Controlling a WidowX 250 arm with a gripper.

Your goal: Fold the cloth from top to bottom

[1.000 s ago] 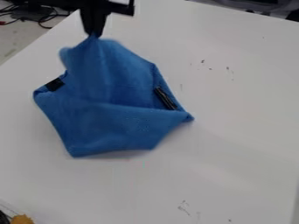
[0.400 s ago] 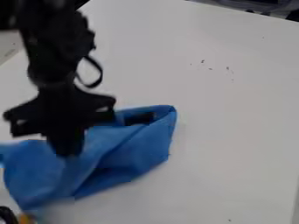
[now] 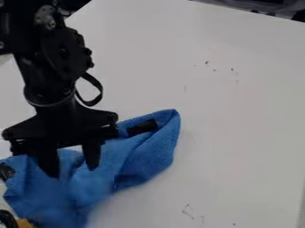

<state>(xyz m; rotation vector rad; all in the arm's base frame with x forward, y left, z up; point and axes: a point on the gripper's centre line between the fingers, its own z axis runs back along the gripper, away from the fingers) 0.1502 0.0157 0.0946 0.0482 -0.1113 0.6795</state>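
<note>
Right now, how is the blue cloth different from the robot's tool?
The cloth is mostly blue, but the tool is black all over. The cloth is floppy and bunched into folds, while the tool looks stiff, with its two fingers apart. The tool hangs down over the cloth. Both have some black: the cloth has dark patches.
</note>
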